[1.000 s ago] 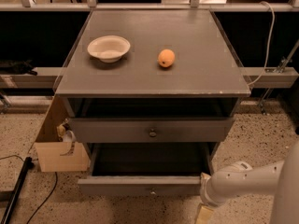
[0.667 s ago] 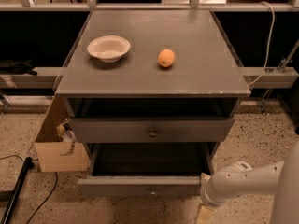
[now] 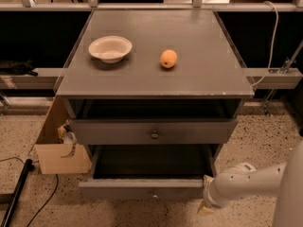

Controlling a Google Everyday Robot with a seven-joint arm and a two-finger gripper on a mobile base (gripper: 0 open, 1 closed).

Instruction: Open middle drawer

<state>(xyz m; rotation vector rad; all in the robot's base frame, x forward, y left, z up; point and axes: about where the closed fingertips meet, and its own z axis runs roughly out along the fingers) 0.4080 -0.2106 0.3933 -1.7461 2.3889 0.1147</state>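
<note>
Standing on a speckled floor [image 3: 265, 141], a grey cabinet [image 3: 156, 82] fills the centre of the camera view, with a shallow white bowl [image 3: 110, 48] on the left of its flat top and a small orange fruit [image 3: 168, 58] near it to the right, the two apart. Beneath the top is a dark recess [image 3: 151, 109], and directly below that is the top drawer [image 3: 113, 132], its flat grey front running across the width of the cabinet with a small round metal knob [image 3: 155, 135] at its centre. Its front stands out from the cabinet frame, and its dark inside shows. Under it the middle drawer [image 3: 137, 188] is pulled well out toward the camera, its dark inside visible from above. The robot's white arm [image 3: 246, 181] comes in from the lower right edge and bends down to the left. The gripper [image 3: 206, 206] is low, just beside the right front corner of the middle drawer, well below and to the right of the top drawer's knob and not touching it. Whether the claw is spread or pressed together cannot be told from this view. An open cardboard box [image 3: 61, 157] stands against the cabinet's left side, and a black cable [image 3: 47, 203] trails over the floor in front of it.
</note>
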